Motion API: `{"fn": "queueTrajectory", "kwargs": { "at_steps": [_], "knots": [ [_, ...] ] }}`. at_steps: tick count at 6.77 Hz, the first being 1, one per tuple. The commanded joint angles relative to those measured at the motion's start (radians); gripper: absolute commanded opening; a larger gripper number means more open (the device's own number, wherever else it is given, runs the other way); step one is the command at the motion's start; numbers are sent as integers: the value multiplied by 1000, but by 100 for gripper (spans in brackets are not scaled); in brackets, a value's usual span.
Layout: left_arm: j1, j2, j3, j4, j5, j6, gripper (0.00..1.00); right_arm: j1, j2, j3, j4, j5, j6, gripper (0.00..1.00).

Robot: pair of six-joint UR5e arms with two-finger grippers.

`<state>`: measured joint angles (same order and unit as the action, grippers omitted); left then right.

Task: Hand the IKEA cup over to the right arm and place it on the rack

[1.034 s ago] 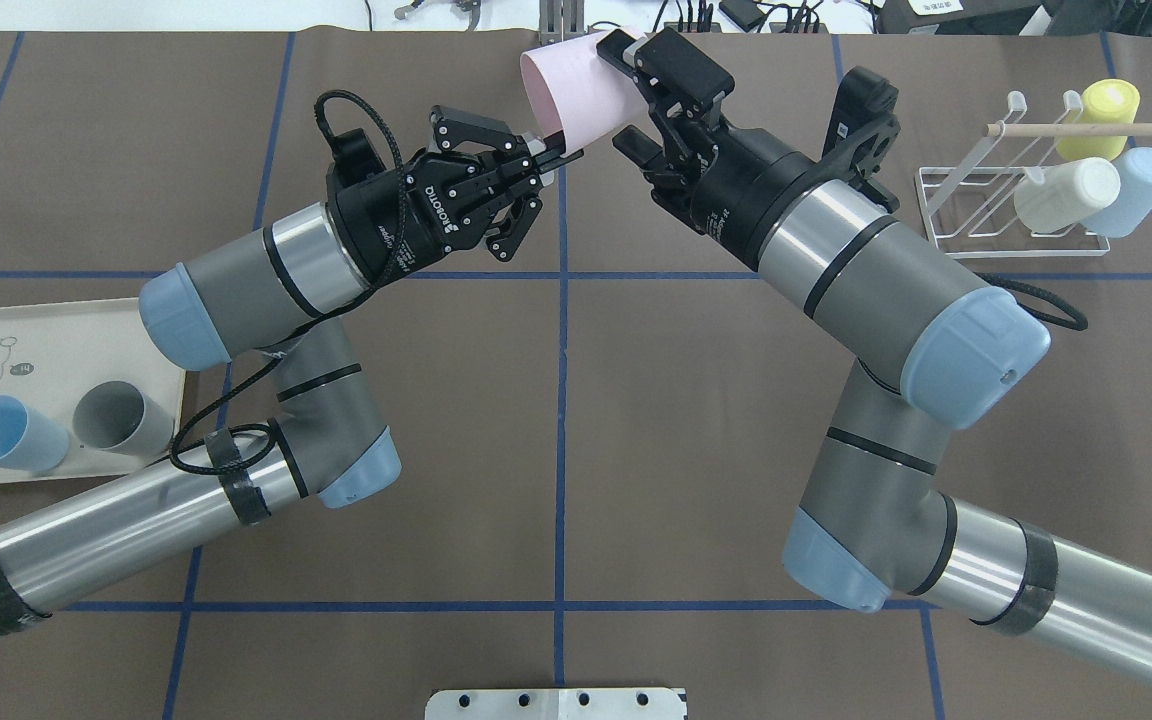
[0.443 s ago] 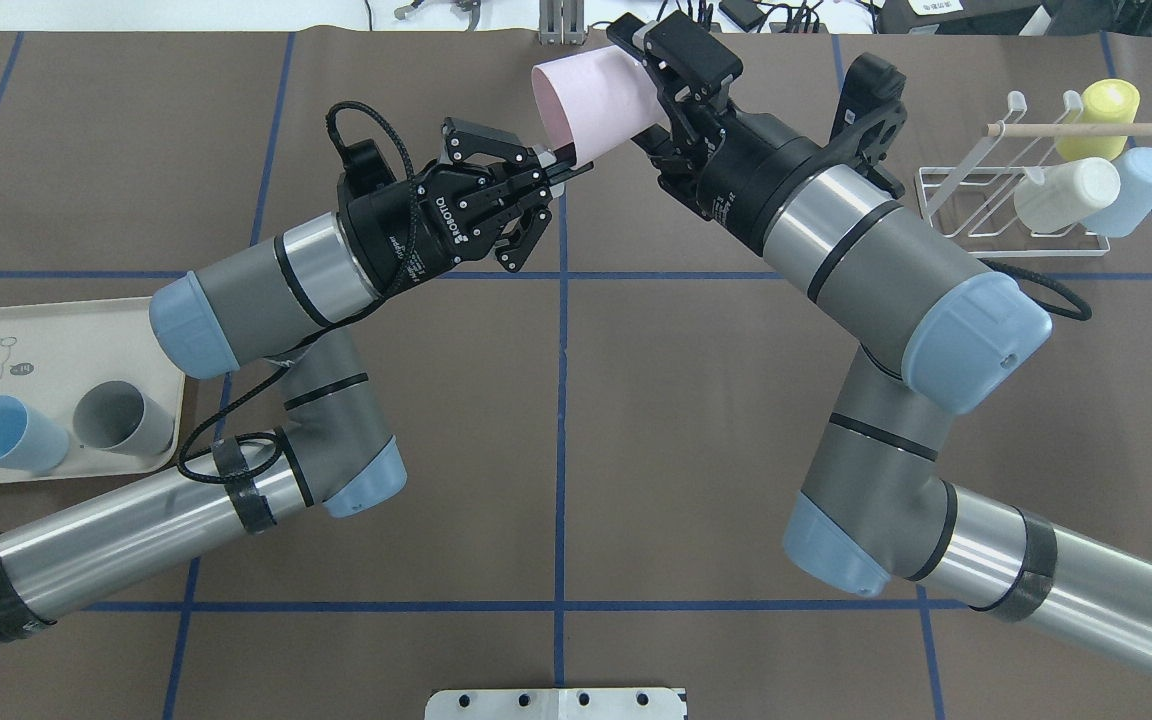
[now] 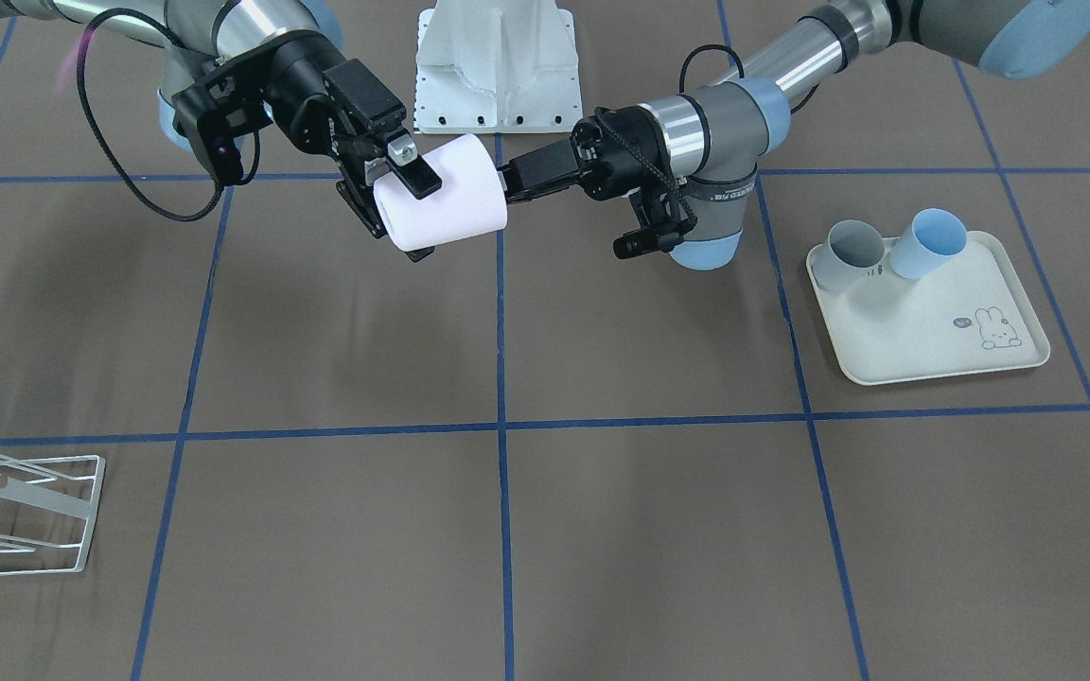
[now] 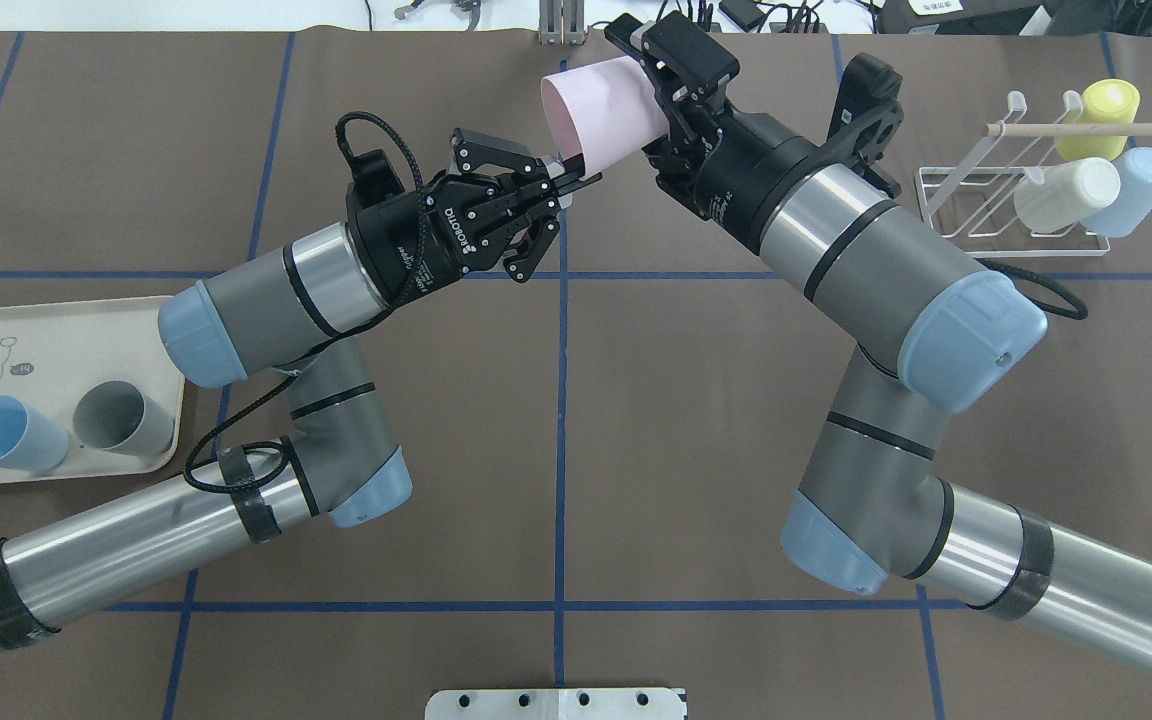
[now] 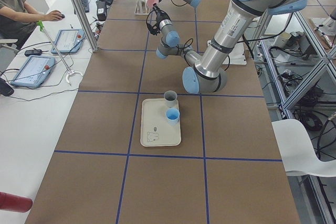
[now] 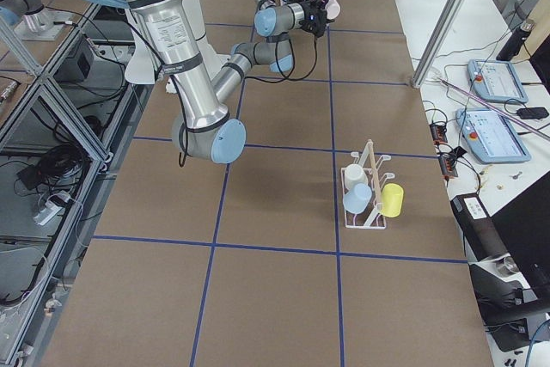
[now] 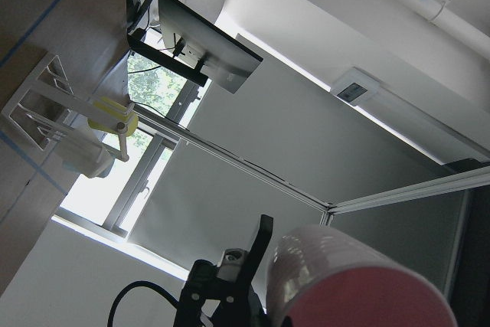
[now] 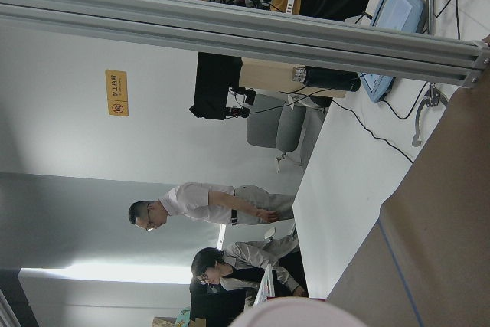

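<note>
A pale pink cup is held in the air on its side over the far middle of the table, its mouth toward the left arm. My left gripper is shut on the cup's rim. My right gripper is open around the cup's body near its base. The front-facing view shows the same: the cup is between the right gripper and the left gripper. The white wire rack stands at the far right, apart from both arms. The cup fills the lower left wrist view.
The rack carries a yellow cup, a cream cup and a light-blue cup. A cream rabbit-print tray at the near left holds a blue cup and a grey cup. Operators sit beyond the table's far edge.
My right gripper, open around the cup one second ago, is still open around it. Both arms and the cup have shifted slightly to the right.
</note>
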<state>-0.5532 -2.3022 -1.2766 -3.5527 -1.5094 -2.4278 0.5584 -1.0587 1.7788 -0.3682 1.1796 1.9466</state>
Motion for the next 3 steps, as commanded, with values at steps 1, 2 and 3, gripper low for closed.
{"fn": "queueTrajectory", "kwargs": {
  "at_steps": [1, 2, 3],
  "knots": [
    [4, 0, -1, 0, 2, 0, 0, 0, 0, -1, 0, 0, 0, 96],
    [4, -2, -3, 0, 2, 0, 0, 0, 0, -1, 0, 2, 0, 94],
    [6, -3, -3, 0, 2, 0, 0, 0, 0, -1, 0, 2, 2, 89]
  ]
}}
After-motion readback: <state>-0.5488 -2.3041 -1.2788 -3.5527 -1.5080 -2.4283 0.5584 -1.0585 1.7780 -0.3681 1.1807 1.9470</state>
